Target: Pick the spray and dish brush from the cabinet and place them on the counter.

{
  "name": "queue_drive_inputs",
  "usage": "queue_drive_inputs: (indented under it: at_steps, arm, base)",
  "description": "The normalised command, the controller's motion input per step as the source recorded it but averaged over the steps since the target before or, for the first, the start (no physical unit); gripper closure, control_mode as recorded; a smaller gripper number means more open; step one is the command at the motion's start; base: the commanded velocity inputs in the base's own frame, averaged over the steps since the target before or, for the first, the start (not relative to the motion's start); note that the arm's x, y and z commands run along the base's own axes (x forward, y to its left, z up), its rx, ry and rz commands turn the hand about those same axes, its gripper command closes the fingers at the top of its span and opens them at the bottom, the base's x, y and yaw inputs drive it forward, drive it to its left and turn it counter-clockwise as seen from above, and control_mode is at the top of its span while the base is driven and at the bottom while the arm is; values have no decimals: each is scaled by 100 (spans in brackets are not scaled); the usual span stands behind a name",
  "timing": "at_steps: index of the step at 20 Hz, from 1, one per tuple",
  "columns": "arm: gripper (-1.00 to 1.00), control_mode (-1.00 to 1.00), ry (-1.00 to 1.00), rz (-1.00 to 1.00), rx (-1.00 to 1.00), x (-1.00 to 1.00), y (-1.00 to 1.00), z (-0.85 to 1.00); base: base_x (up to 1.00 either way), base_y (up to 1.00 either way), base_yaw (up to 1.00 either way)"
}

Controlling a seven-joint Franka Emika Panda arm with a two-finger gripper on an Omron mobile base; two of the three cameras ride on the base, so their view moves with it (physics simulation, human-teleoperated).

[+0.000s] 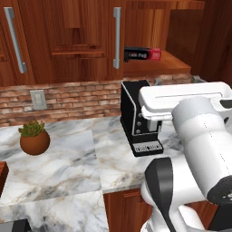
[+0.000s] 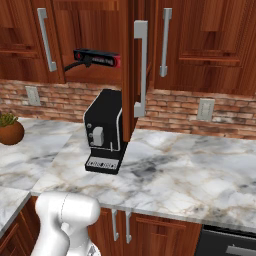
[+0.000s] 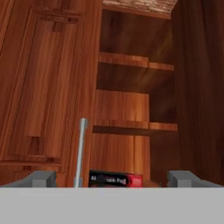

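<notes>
Left to right: a potted plant in a round brown pot (image 1: 34, 141) sits on the white-grey marble counter (image 1: 68, 163), then a black coffee machine (image 1: 139, 118). In the open reddish-brown wooden cabinet (image 3: 131, 127) above lies a long black-and-red box (image 3: 115, 179). I cannot see the spray or brush. My gripper (image 3: 112, 180) is spread wide, empty.

The left base view looks forward and down from behind the arm (image 1: 199, 149), which rises large and near at its lower right; it faces the marble bench (image 1: 59, 163), the brick wall and the cabinet (image 1: 68, 41) above. The right base view looks over the same bench (image 2: 190, 165) from the other side, with the arm low at its lower left. Both views share the black coffee machine (image 1: 140, 118) (image 2: 105, 132), the long black-and-red box (image 1: 142, 55) (image 2: 97, 57) on the cabinet's shelf and the potted plant (image 1: 34, 138) (image 2: 9, 129). The hand view sits close to the open cabinet (image 3: 131, 109), facing into its shelves, with the same box (image 3: 116, 179) at its lower edge.
</notes>
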Motion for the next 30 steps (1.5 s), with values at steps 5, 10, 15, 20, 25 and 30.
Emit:
queue_drive_inputs:
  at_steps: [5, 10, 15, 20, 25, 30]
  arm:
    - [-100, -100, -3, 6, -9, 2, 6, 16]
    - [-100, -100, 0, 7, -7, 14, 0, 1]
    - [-100, -100, 0, 7, -5, 25, 1, 0]
    - [-100, -100, 0, 5, -2, 27, 1, 0]
    - [-100, -100, 0, 1, -1, 38, 1, -9]
    - [-100, -100, 0, 2, 0, 37, 6, -7]
  base:
    - [0, 0, 0]
    - [0, 0, 0]
    - [0, 0, 0]
    - [0, 0, 0]
    - [0, 0, 0]
    - [0, 0, 0]
